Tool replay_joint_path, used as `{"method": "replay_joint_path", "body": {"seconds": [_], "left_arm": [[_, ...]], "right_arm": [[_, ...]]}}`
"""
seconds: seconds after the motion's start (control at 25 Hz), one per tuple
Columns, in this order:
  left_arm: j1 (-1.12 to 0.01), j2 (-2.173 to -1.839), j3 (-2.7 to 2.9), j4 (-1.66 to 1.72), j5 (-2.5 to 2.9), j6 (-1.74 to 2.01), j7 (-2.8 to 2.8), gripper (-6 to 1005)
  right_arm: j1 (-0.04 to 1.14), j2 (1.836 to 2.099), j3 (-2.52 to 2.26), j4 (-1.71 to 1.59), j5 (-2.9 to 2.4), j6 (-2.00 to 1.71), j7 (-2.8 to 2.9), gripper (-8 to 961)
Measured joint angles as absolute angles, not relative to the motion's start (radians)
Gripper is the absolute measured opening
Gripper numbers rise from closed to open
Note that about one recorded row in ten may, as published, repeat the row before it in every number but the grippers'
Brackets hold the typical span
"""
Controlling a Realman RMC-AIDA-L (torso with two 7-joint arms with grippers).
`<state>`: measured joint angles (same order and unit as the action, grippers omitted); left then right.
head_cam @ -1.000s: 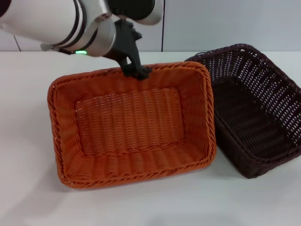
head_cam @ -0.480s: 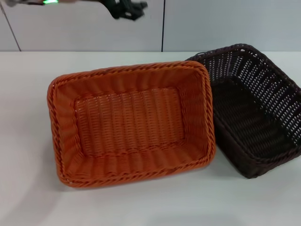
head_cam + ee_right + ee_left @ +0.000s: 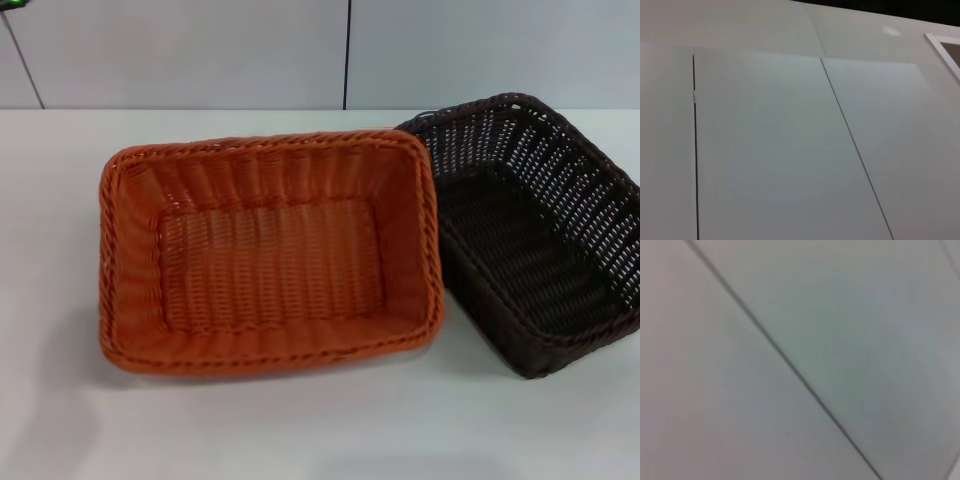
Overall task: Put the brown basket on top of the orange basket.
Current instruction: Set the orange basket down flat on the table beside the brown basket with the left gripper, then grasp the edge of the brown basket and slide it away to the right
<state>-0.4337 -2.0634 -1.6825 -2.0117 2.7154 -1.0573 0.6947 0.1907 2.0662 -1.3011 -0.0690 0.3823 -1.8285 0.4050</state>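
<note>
The 2 baskets sit side by side on the white table [image 3: 60, 420], the brown basket [image 3: 530, 235] touching the orange basket [image 3: 270, 255] on the robot's right, unstacked, seemingly awaiting the lift, and neither claw is in view, so I cannot tell their state.

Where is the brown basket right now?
In the head view, the brown basket sits on the white table at the robot's right, its near-left side right against the orange basket.
</note>
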Motion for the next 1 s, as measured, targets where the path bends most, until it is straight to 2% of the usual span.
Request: {"method": "replay_joint_path", "body": {"seconds": [0.16,1.0], "left_arm": [[-0.373,-2.063,-1.676,-2.011,2.707,-0.968,0.676,790],[-0.277,-2.062,-1.614,-1.954,2.686,-0.689,0.620,789]], "right_arm": [[0.192,2.065,-1.301,-0.075,0.383,-1.838,0.387,819],[0.169,2.045,-1.272,-0.136,0.387,-1.836,0.385,819]]}}
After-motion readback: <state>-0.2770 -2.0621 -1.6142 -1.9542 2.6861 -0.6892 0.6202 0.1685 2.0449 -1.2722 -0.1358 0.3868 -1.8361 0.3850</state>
